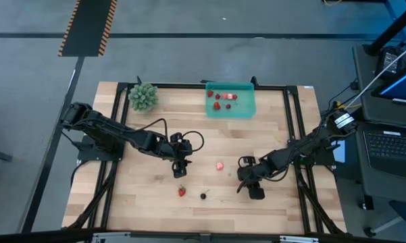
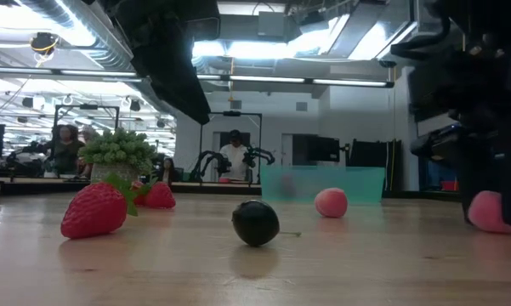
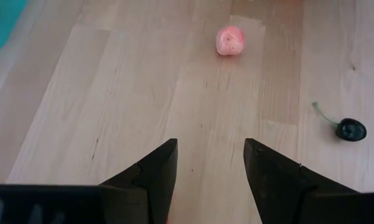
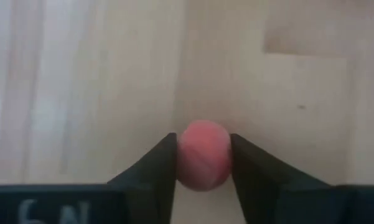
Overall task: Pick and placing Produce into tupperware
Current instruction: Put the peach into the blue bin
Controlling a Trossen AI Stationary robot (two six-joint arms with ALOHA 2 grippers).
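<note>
The right gripper [image 4: 202, 163] sat low on the wooden table [image 1: 148, 202], toward its near right part, with its two dark fingers [image 4: 154, 168] pressed against either side of a small round pink fruit [image 4: 203, 154]; the jaws were closed on it with no gap showing on either flank. The piece looked smooth and rounded, so the likeliest trouble was that it would squirt forward out of the tips as the arm lifted, particularly if the hold sat behind its widest part. Squeezing harder to prevent that might dent something so soft-looking.

The left gripper [image 3: 206, 163] hovered near the table's middle with its fingers spread and nothing between them. Ahead of it lay another pink fruit [image 3: 231, 40] and, off to one side, a dark cherry [image 3: 351, 129] with a thin stem. A red strawberry [image 1: 182, 192] lay just beside the cherry in the overhead view.

The teal tupperware tray [image 1: 246, 109] stood at the far edge, well apart from both grippers, already holding a few red pieces [image 1: 222, 100]. A long carry to it gave a loose grip time to fail. A bushy green clump [image 1: 142, 96] stood at the far left.
</note>
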